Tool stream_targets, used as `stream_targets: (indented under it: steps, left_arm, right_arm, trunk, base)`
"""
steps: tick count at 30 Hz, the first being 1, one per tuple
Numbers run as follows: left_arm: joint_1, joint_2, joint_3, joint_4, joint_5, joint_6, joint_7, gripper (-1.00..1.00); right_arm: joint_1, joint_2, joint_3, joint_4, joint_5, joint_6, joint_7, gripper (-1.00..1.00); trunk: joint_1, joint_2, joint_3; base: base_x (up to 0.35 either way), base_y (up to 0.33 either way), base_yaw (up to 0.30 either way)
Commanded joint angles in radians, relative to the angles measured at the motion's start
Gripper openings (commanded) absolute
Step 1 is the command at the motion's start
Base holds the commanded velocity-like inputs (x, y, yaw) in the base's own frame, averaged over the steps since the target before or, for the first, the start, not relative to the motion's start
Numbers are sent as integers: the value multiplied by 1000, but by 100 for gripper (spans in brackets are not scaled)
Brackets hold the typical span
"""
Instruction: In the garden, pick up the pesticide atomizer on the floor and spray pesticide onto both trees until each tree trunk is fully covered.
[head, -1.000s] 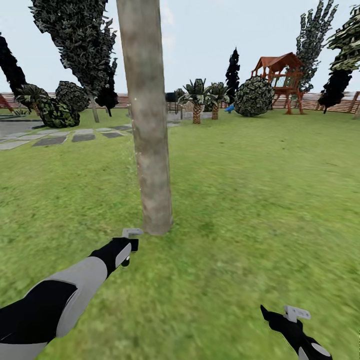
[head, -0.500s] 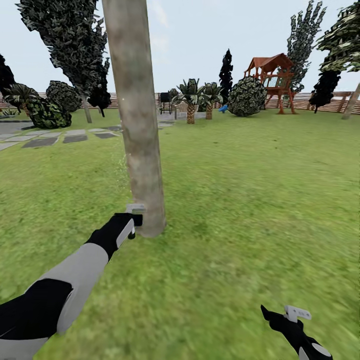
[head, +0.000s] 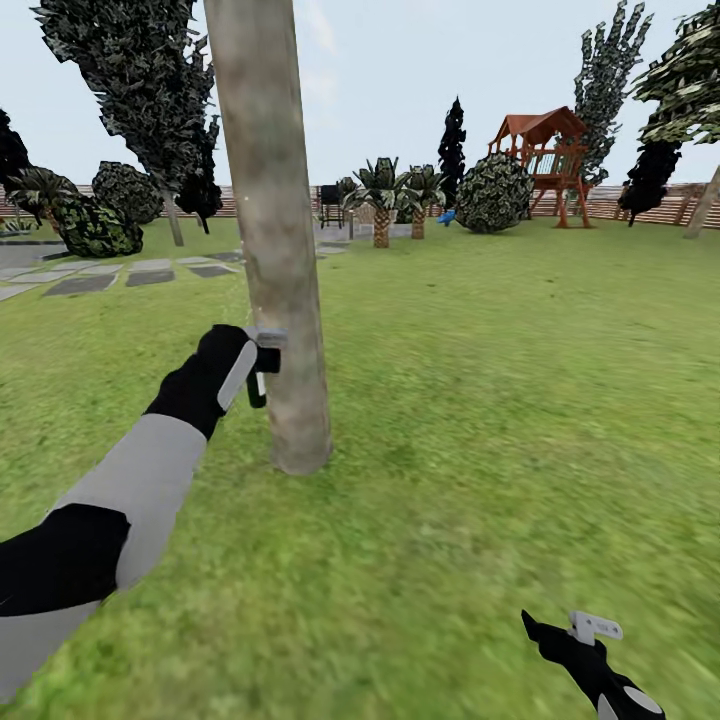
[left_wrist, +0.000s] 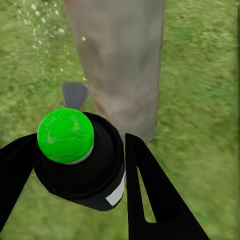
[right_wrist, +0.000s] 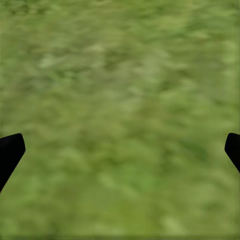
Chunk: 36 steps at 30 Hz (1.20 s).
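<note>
The left gripper (left_wrist: 82, 185) has its 2 black fingers (left_wrist: 150, 195) clamped on either side of the pesticide atomizer (left_wrist: 80, 165), a short dark canister whose top button shows bright green in the left wrist view. In the head view the same gripper (head: 262, 365) holds the sprayer up against the near side of the tree trunk (head: 270, 230), roughly a third of the way up the visible column and just beside the bark. A few pale specks hang in the air near the trunk (left_wrist: 120, 60) in the wrist view, which I take to be spray droplets. The canister looks rigid, light and smooth-walled, so a firm side grip around its body, leaving the top and nozzle free, seems the sound hold; a loose pinch could let it twist or slip. The right gripper (head: 585, 640) hangs low over the lawn (head: 500, 400), well apart from the tree, its fingertips (right_wrist: 11, 150) spread wide with nothing between them. Beyond stand a wooden playset (head: 545, 160), dark conifers and the slatted fence (head: 590, 205).
</note>
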<state>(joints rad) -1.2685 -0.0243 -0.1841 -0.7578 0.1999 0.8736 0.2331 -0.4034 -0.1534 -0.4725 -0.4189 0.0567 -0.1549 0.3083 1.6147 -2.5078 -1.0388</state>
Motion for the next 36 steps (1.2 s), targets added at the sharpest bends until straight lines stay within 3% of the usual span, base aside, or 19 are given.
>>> stream_targets:
  steps: [1,6,16,21,31,34,36]
  left_arm:
    - [-18,0,0,0,1,5,0,-100]
    - [-106,-2,0,-1,1,97,0,-100]
    - [-313,-9,1,2,4,107,2,-100]
    - [-389,-30,2,4,6,108,2,-100]
    - [-420,-35,0,29,7,108,2,-100]
    - [-420,-33,0,86,6,108,2,-100]
    - [-420,-33,-1,169,6,105,1,-100]
  right_arm:
    - [0,0,0,0,0,0,0,100]
    - [0,0,0,0,0,0,0,100]
    - [0,0,0,0,0,0,0,100]
    - [0,0,0,0,0,0,0,100]
    - [0,0,1,3,-1,0,0,100]
    - [0,0,1,3,-1,0,0,100]
    - [0,0,2,3,-1,0,0,100]
  trunk:
    - [0,0,0]
    - [0,0,0]
    - [0,0,0]
    - [0,0,0]
    - [0,0,0]
    - [0,0,0]
    - [0,0,0]
  base:
    - [0,0,0]
    - [0,0,0]
    - [0,0,0]
    - [0,0,0]
    - [0,0,0]
    - [0,0,0]
    - [0,0,0]
